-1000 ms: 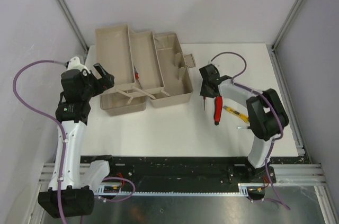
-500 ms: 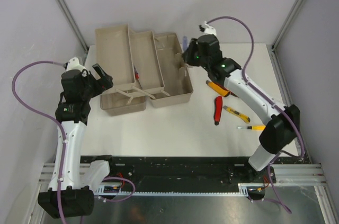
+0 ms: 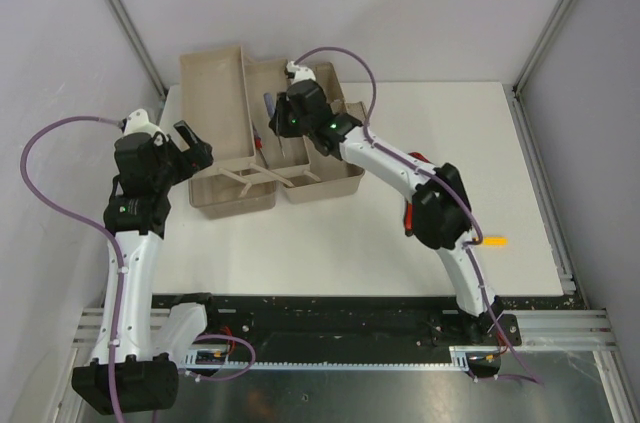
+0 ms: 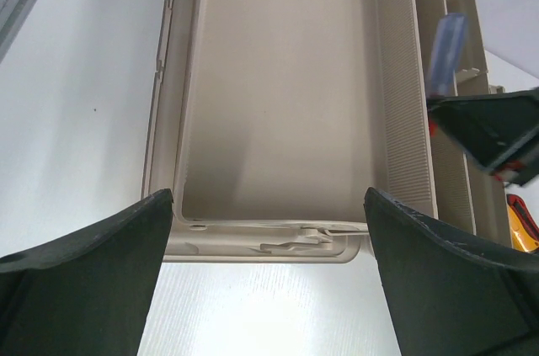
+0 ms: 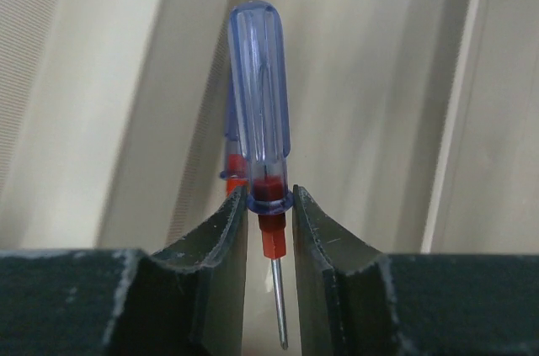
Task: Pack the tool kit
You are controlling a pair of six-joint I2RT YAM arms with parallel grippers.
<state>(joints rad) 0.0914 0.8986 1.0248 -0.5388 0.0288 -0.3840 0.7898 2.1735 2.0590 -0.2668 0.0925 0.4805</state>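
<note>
Pinching the light, maybe slippery blue screwdriver (image 5: 258, 95) by its neck, right claw (image 5: 269, 198) is gripping; left claw (image 4: 265, 198) is gaping wide.

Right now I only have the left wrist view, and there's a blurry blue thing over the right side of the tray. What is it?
Observer: A blue-handled screwdriver, clamped in the right gripper at its red collar.
Operator: Where over the box is it?
Observer: In the top view, it is above the middle of the open toolbox.
Operator: Anything outside it yet to pack?
Observer: A red-handled tool lies partly under the right arm, with a yellow-handled one further right.
</note>
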